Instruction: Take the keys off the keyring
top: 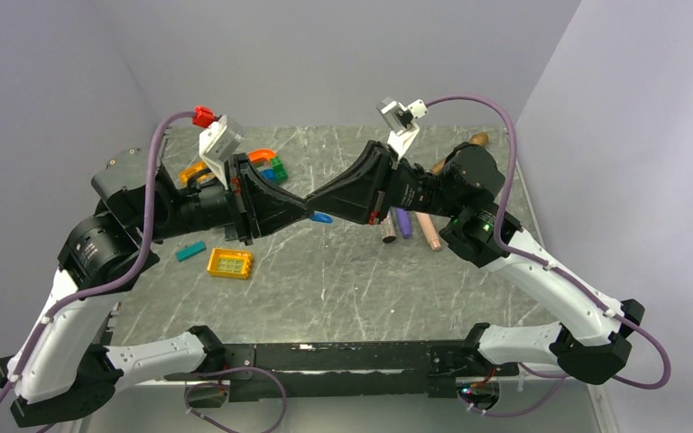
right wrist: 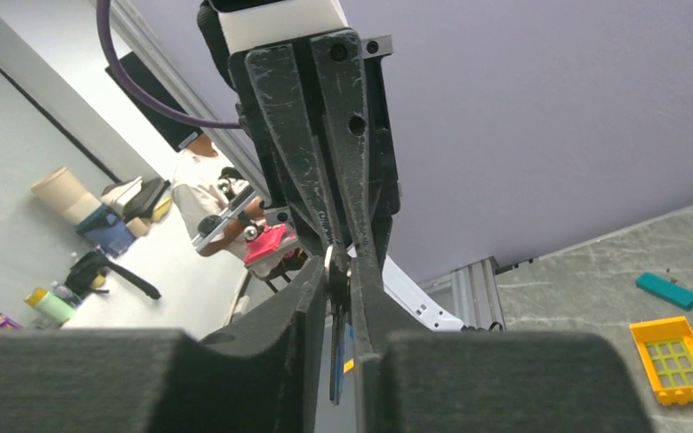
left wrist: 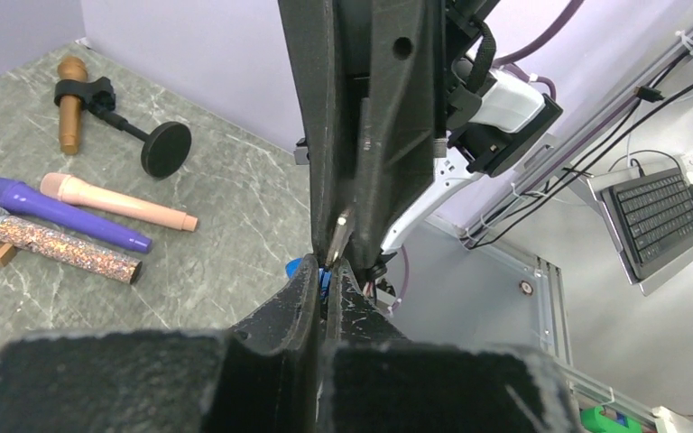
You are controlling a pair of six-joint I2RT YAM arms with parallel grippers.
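My two grippers meet tip to tip above the middle of the table. In the top view the left gripper (top: 304,213) and right gripper (top: 318,210) touch, and the small bright-blue keyring (top: 323,217) pokes out just below them. In the left wrist view my left gripper (left wrist: 328,271) is shut on the keyring (left wrist: 325,280). The right gripper (left wrist: 345,245) comes down from above, slightly open around a thin silver key (left wrist: 339,233). In the right wrist view my right gripper (right wrist: 340,271) is slightly open, and a thin dark-blue piece (right wrist: 336,356) hangs edge-on between its fingers.
Several toy microphones lie at the right: purple (top: 403,222), pink (top: 429,231), glittery (top: 389,230). A brown one on a stand (left wrist: 71,99) lies further back. At the left lie a yellow window brick (top: 230,263), a teal bar (top: 190,251) and a pile of coloured bricks (top: 266,164).
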